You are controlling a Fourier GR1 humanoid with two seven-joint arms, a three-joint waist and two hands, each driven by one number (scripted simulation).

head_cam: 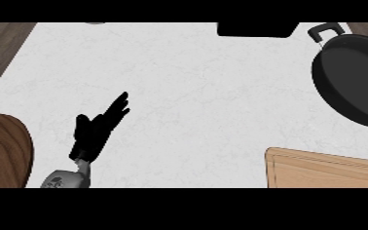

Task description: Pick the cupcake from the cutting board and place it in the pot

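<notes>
white marbled desk [201,102] carried a black pot [345,78] at its far right edge and a pale cutting board [316,170] at the near right. the left robot hand [96,130] rested at the near left, fingers straight and apart, holding nothing.

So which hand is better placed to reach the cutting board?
Probably the right: the cutting board and pot both lie on the robot's right side, though that hand is out of view. The left hand, open, sits across the counter from both.
</notes>
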